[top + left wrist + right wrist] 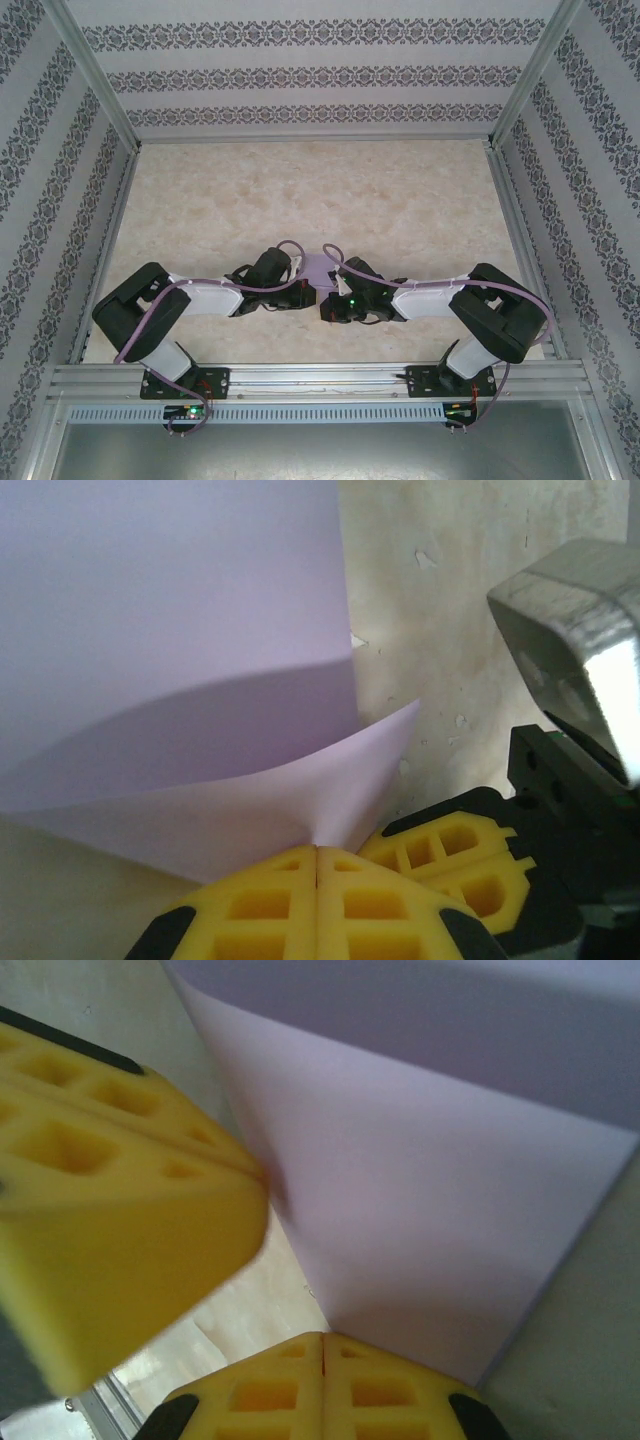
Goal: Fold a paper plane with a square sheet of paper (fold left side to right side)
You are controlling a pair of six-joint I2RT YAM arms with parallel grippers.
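Note:
The square sheet of paper [318, 268] is plain lavender and lies mid-table between the two wrists. In the left wrist view the sheet [170, 610] bows upward, and its lower flap narrows into the seam of my left gripper [317, 848], whose yellow fingers are pressed together on it. My right gripper [322, 1338] is also shut, pinching a corner of the sheet [430, 1210]. The two grippers sit nearly touching: the right one's fingers [450, 855] show beside the left jaws, and the left one's fingers [120, 1210] loom blurred in the right wrist view. From above, left gripper [306, 293] and right gripper [329, 303] meet under the sheet's near edge.
The beige marbled table [300, 190] stretches far behind the paper. Patterned walls and metal frame posts [95, 70] enclose it on three sides. An aluminium rail [320, 380] carries both arm bases at the near edge. A grey part of the right arm [575, 630] hangs close by.

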